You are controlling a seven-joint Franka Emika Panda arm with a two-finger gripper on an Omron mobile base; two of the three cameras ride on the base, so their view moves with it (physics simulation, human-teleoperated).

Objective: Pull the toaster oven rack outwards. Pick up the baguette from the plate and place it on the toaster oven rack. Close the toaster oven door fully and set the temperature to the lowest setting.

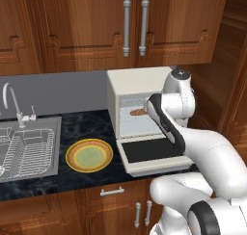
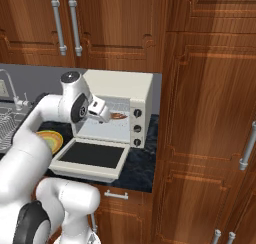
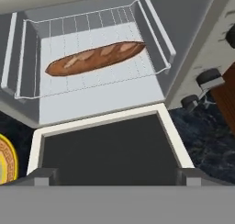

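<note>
Baguette [image 3: 95,58] sits on the toaster oven rack [image 3: 92,78] — end effector [image 3: 114,175] released, empty, facing the dropped toaster oven door [image 3: 110,147] for closing.

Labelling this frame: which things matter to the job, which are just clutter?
Job:
toaster oven
toaster oven rack, with the baguette on it
toaster oven door, folded down open
plate, bare
knobs
pincer, open

Clutter:
sink
dish basket
faucet

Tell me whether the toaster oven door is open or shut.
Open. The toaster oven door lies folded down flat in front of the cavity, exposing the baguette on the toaster oven rack.
</note>
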